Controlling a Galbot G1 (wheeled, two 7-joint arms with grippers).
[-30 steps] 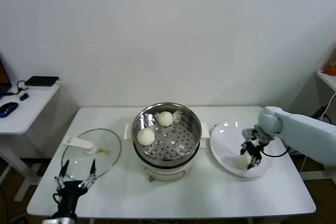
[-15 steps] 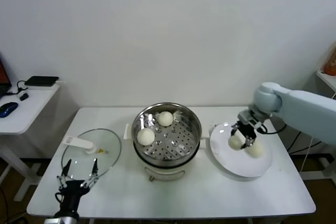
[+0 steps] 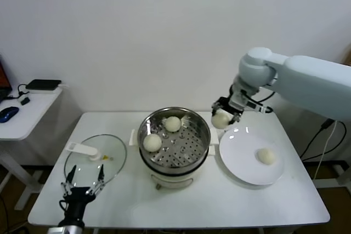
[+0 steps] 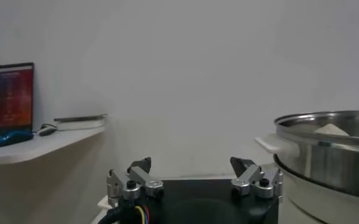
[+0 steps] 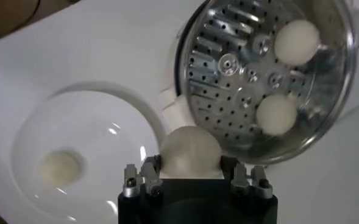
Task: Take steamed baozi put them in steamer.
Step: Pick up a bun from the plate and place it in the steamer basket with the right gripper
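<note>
Right gripper [image 3: 221,118] raised just beside the round shiny stainless-steel steamer [image 3: 174,135], fingers clenched on a smooth cream-white baozi bun [image 5: 190,152], two buns in the steamer, one on the flat white plate [image 3: 241,163] beside it, left gripper [image 3: 82,183] released, held well above the table near the steamer's glass lid [image 3: 96,161].

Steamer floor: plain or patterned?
Patterned: the steamer floor is shiny metal dotted with round perforations. Clearest in the right wrist view.

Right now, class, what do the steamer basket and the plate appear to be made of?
Steamer: polished metal, probably stainless steel; mirror-bright wall, perforated floor showing reflections. Plate: glossy white, likely ceramic or melamine; light glints on its surface, but the look alone cannot settle which.
</note>
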